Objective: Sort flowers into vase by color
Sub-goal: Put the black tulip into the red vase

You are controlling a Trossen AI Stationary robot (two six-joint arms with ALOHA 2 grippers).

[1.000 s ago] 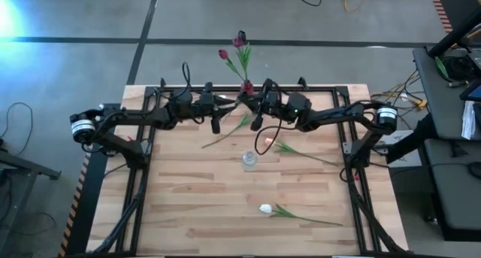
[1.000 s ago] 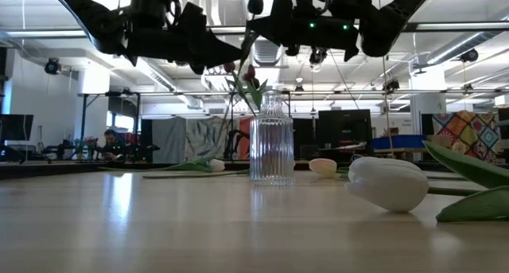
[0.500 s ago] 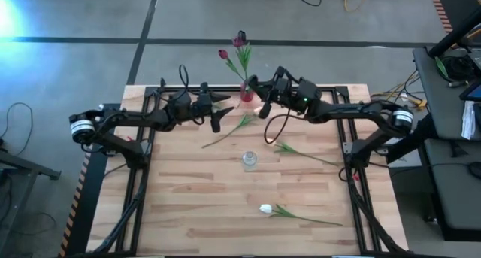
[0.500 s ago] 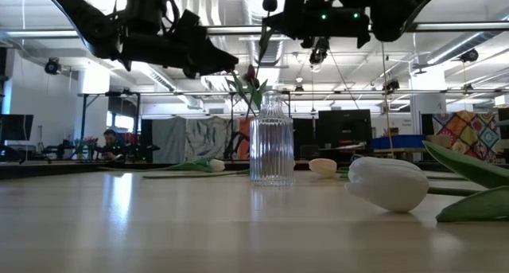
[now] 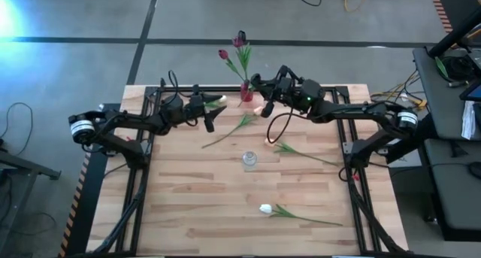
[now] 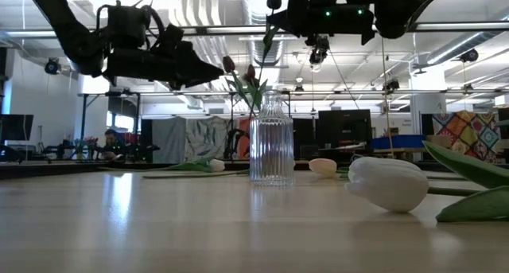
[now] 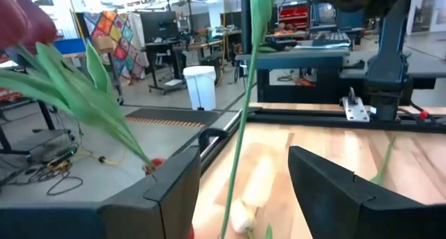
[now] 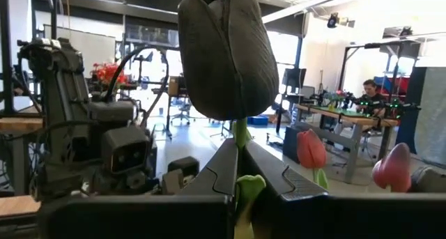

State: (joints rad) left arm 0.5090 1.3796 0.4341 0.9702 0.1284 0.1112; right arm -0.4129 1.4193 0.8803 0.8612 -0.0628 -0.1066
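"Checking the right tool (image 8: 240, 145) first: what has it got?"

"Its jaws are pinched tight on the green stem of a dark tulip (image 8: 228, 54), just under the head. It holds the flower high over the far edge of the desk (image 5: 188, 198), just beside the red vase (image 5: 246, 92) that already carries two maroon tulips (image 5: 239, 40)."

"And the left tool (image 7: 242, 155)?"

"That's what has changed. A second ago it was mostly closed and up close to the right one, at the same stem. Now its jaws stand half open with nothing in them, and it has backed away toward its own side. The stem still hangs in front of its fingers (image 7: 174, 190), but they are clear of it."

"So the handover is done?"

"I'd judge so. The right tool alone carries the flower, and the next step looks like lowering the stem into the red vase with its matching colours."

"What's left after that?"

"The clear vase (image 5: 249, 159) mid-desk looks empty. A white tulip (image 5: 265, 209) lies near the front edge, a peach tulip (image 6: 323, 167) lies behind the clear vase, and more stems lie between. Most of the sorting remains."
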